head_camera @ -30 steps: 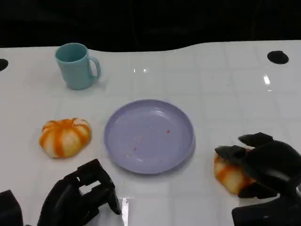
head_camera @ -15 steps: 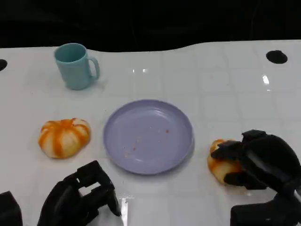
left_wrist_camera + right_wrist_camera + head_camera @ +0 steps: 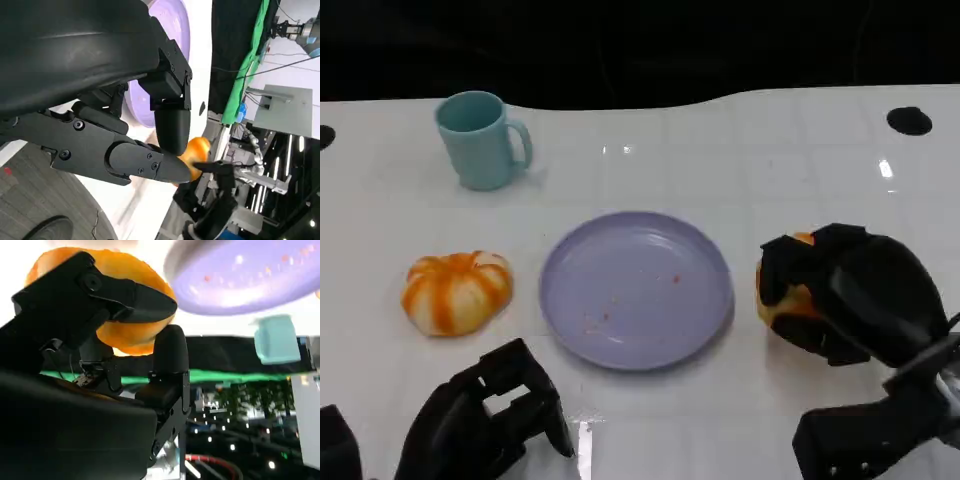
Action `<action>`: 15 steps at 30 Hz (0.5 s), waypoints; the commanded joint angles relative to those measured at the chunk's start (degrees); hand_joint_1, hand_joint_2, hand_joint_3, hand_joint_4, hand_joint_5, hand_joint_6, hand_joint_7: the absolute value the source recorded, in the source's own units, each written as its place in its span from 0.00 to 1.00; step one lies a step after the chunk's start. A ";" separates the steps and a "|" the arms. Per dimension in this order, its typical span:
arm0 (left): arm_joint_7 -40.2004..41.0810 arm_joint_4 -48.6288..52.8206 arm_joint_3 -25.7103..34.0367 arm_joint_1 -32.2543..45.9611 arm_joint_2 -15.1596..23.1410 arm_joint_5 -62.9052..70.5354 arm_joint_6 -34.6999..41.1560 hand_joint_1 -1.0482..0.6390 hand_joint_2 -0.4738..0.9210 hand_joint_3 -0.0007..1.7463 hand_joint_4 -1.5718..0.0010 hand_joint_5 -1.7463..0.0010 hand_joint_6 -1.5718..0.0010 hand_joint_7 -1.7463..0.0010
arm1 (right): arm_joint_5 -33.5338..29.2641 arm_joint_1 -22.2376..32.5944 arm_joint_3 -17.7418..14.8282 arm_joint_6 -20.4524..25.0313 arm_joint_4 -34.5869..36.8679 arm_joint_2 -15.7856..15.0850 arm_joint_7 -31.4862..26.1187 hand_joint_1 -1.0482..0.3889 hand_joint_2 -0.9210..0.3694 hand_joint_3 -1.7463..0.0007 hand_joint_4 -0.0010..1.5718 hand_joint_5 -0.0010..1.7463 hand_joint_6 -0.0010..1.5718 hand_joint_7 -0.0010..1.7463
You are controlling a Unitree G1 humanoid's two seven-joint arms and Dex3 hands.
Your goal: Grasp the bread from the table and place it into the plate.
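Head view shows my right hand (image 3: 850, 295) wrapped around a bread roll (image 3: 782, 298), its black fingers closed over the top and near side of the orange crust. I hold the roll just beside the right rim of the lilac plate (image 3: 636, 288); whether it touches the white table (image 3: 800, 160) I cannot tell. Only a slice of its orange surface peeks out between my fingers and the plate's side.

From my right wrist the same roll (image 3: 132, 335) sits behind my fingers (image 3: 145, 297), one across its top and another pressed against its lower edge, with the plate (image 3: 250, 282) close by and a teal mug (image 3: 276, 340) further off.

My left hand (image 3: 485, 415) hovers over the near edge of the table, holding nothing, fingers bent and closed together. From my left wrist those fingers (image 3: 150, 165) reach out with nothing between them, the plate (image 3: 172, 50) beyond them and a bit of the orange roll (image 3: 197, 150) past their tips.

A second roll (image 3: 457, 290), orange with pale stripes, lies on the table left of the plate, apart from it. The mug (image 3: 480, 140) stands upright behind that, handle turned to the right. The plate carries a few small crumbs.
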 commanded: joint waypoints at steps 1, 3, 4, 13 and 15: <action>-0.17 -0.46 0.30 0.27 0.88 -0.33 -0.13 0.25 1.00 0.04 0.55 0.00 0.57 0.18 | 1.30 -1.39 -0.86 0.87 -1.20 0.76 -0.44 0.60 0.50 0.25 0.61 1.00 0.48 0.95; -0.17 -0.45 0.25 0.21 0.82 -0.54 0.26 0.25 1.00 0.04 0.55 0.00 0.58 0.19 | 3.71 -2.86 -1.54 -0.53 -1.33 1.63 -0.09 0.62 0.49 0.24 0.62 1.00 0.49 0.96; -0.11 -0.51 0.20 0.20 0.79 -0.56 0.38 0.25 1.00 0.04 0.55 0.00 0.58 0.19 | 4.59 -3.50 -1.73 -1.01 -1.40 1.87 0.16 0.62 0.48 0.24 0.63 1.00 0.49 0.96; 0.74 -0.51 -0.10 -0.23 0.53 0.06 0.41 0.25 1.00 0.05 0.55 0.01 0.57 0.21 | 7.31 -7.69 -1.15 -1.20 -2.30 4.85 2.73 0.62 0.54 0.24 0.66 1.00 0.54 0.90; 0.64 -0.40 -0.15 -0.19 0.40 0.04 0.25 0.25 1.00 0.05 0.55 0.01 0.57 0.21 | 8.29 -8.61 -0.90 -1.91 -2.01 6.01 3.71 0.61 0.54 0.22 0.66 1.00 0.52 0.94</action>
